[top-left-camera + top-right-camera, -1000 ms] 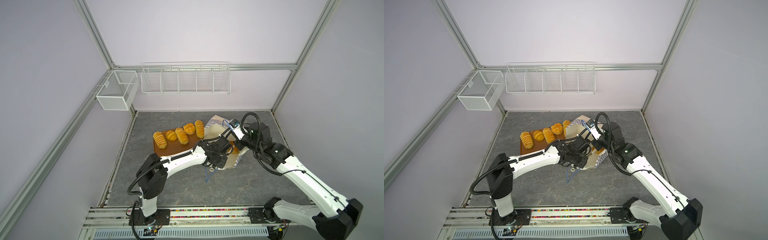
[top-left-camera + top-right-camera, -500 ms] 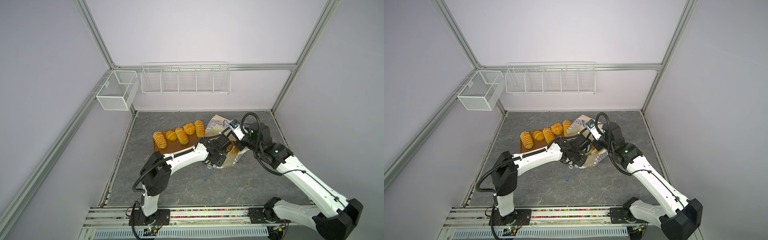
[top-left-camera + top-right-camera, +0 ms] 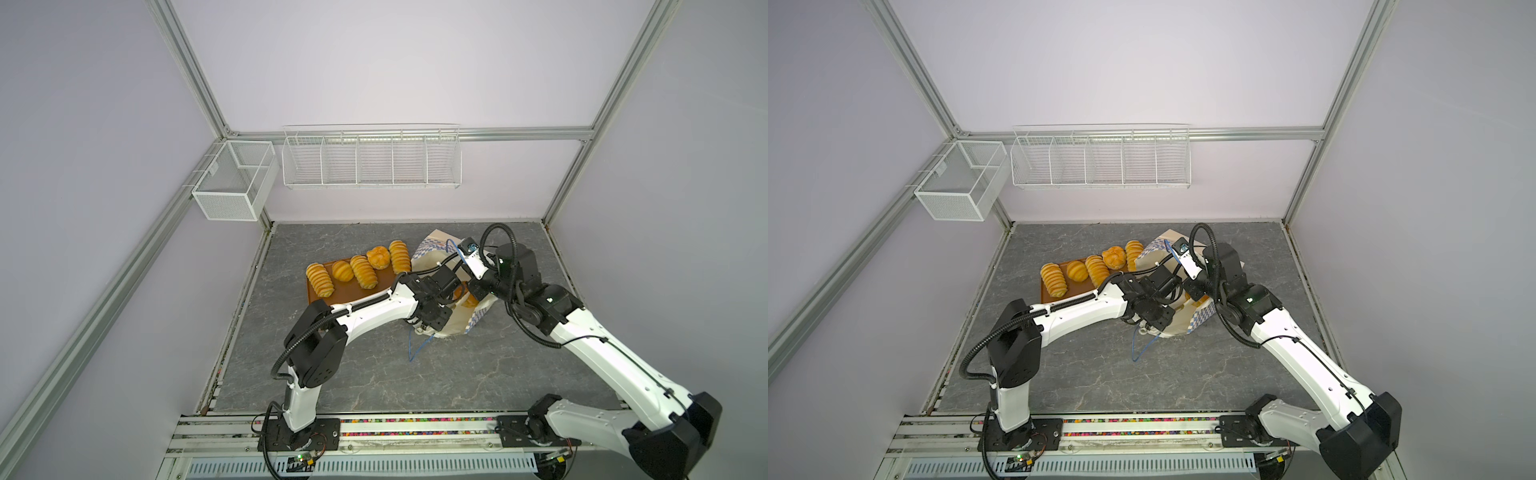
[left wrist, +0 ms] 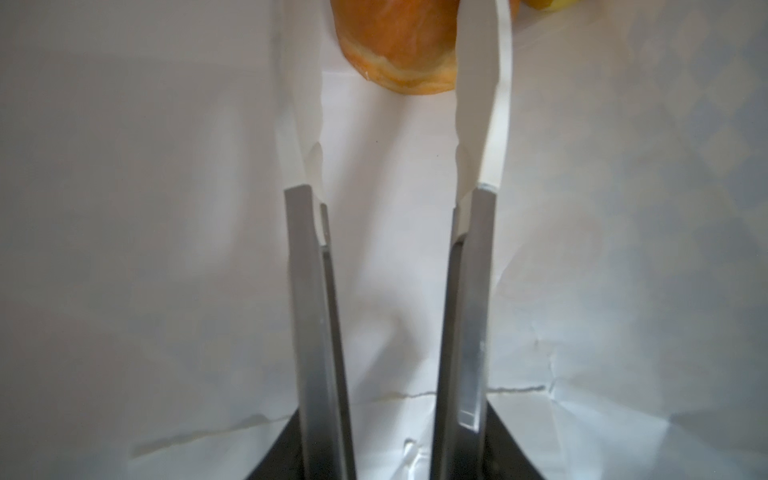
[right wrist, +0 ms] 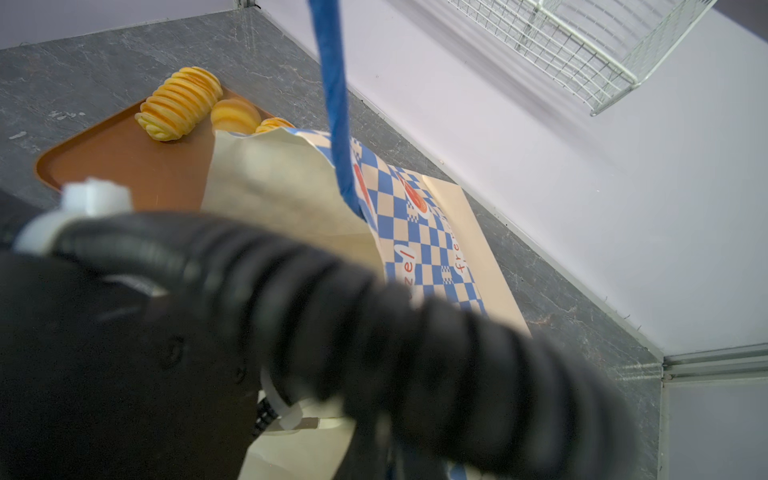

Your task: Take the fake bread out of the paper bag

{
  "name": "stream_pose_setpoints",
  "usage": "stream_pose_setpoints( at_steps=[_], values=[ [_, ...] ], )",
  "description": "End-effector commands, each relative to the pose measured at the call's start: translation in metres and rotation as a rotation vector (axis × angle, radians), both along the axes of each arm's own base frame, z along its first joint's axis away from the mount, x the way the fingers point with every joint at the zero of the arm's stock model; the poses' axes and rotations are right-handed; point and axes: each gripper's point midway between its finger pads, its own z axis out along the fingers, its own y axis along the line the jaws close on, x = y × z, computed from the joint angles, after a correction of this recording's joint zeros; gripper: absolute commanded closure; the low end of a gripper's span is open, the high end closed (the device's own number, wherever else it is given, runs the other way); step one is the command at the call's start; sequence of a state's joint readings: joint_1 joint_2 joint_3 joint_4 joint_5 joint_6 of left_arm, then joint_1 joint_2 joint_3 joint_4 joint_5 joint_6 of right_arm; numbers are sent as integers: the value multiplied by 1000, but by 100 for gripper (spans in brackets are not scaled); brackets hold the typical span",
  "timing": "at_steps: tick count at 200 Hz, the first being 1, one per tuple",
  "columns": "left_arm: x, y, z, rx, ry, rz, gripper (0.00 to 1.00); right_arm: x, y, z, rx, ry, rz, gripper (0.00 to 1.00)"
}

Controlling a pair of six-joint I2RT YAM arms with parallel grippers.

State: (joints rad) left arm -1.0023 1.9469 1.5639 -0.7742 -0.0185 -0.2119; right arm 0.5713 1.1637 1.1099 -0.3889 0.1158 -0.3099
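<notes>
The paper bag (image 3: pixel 451 326) (image 3: pixel 1177 326) lies tilted on the table with its mouth towards me, and its checkered band (image 5: pixel 415 232) shows in the right wrist view. My left gripper (image 3: pixel 457 293) (image 4: pixel 392 62) reaches into the bag and is open. One orange-brown fake bread (image 4: pixel 395 45) sits at its fingertips, against the white paper. My right gripper (image 3: pixel 477 289) (image 3: pixel 1194 286) is shut at the bag's rim and holds the mouth up; its fingertips are hidden. Another piece of fake bread (image 3: pixel 469 300) shows inside the mouth. Several loaves (image 3: pixel 363 272) lie on the brown tray (image 3: pixel 345 296).
One blue cord handle (image 3: pixel 415 349) trails on the table in front of the bag, and the other (image 5: pixel 336 104) hangs close to the right wrist camera. Wire baskets (image 3: pixel 370 164) (image 3: pixel 232 183) hang on the back and left walls. The left arm's cable (image 5: pixel 332 299) blocks much of the right wrist view.
The left arm has shifted slightly forward at the bag, and its jaws have opened a little wider. The right arm and the bag have shifted slightly.
</notes>
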Motion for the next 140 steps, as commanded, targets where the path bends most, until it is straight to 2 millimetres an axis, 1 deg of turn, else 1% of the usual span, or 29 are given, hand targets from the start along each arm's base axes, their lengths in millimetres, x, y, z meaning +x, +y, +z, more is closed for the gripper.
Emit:
stream_pose_setpoints(
  at_steps=[1, 21, 53, 73, 94, 102, 119, 140],
  values=[
    [6, 2, -16, 40, 16, -7, 55, -1, 9, 21, 58, -26, 22, 93],
    [5, 0, -21, 46, 34, -18, 55, 0, 10, 19, 60, -20, 26, 93],
    [-3, -3, -21, 25, 59, -63, 55, 1, 10, 19, 58, -20, 24, 93],
    [-7, 0, -20, 37, 70, -91, 59, 0, 10, 18, 57, -23, 23, 93],
    [-12, 2, -14, 33, 84, -103, 65, -1, 9, 15, 51, -23, 25, 93],
    [-15, 2, -9, 20, 89, -107, 66, -1, 8, 14, 49, -23, 25, 93],
    [-20, 4, -2, 1, 92, -115, 66, -4, 7, 12, 43, -20, 27, 93],
    [-22, 11, 6, 0, 73, -115, 63, -8, 6, 12, 42, -28, 37, 93]
  ],
)
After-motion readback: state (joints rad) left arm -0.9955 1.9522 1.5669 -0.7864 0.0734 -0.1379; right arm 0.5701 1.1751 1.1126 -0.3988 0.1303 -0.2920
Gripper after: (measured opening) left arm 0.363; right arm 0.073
